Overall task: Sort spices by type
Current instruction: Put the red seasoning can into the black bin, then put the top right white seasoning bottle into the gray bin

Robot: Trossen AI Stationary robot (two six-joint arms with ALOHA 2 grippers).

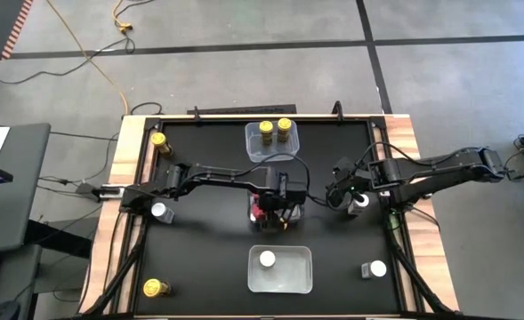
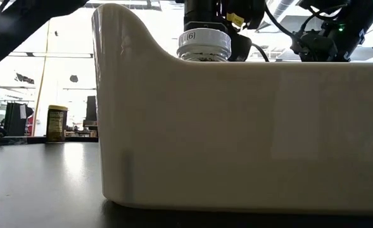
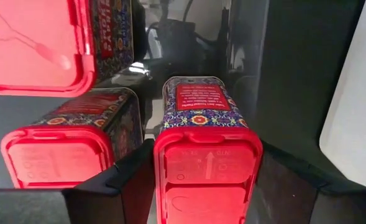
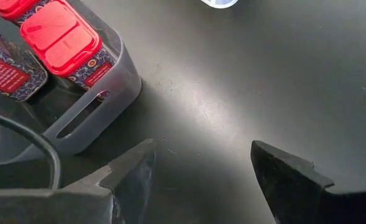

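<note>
A clear tub (image 1: 290,216) at the table's middle holds red boxy tins. My left gripper (image 1: 275,200) points straight down into it, shut on one red tin (image 3: 206,124). Two more red tins (image 3: 64,149) (image 3: 40,43) stand beside that one. My right gripper (image 4: 201,162) hangs open over bare table to the right of this tub (image 4: 89,106). The far tub (image 1: 272,147) holds two yellow-capped jars (image 1: 274,132). In the near tub (image 1: 279,283) stands a white-capped jar (image 1: 267,260), whose cap (image 2: 204,43) shows in the low view. My left gripper pinches the red tin at its red lid end (image 3: 207,168), one finger (image 3: 130,180) flat against each broad side. The fingers come from above, pointing down along the tin. The tin stands upright in the tub; whether its bottom rests on the tub's floor is hidden.
Loose jars stand around the table: yellow-capped ones at the far left (image 1: 159,140) and near left (image 1: 155,287), white-capped ones at the left (image 1: 161,211), beside my right gripper (image 1: 361,201) and at the near right (image 1: 378,268). The near tub's wall (image 2: 237,126) fills the low view.
</note>
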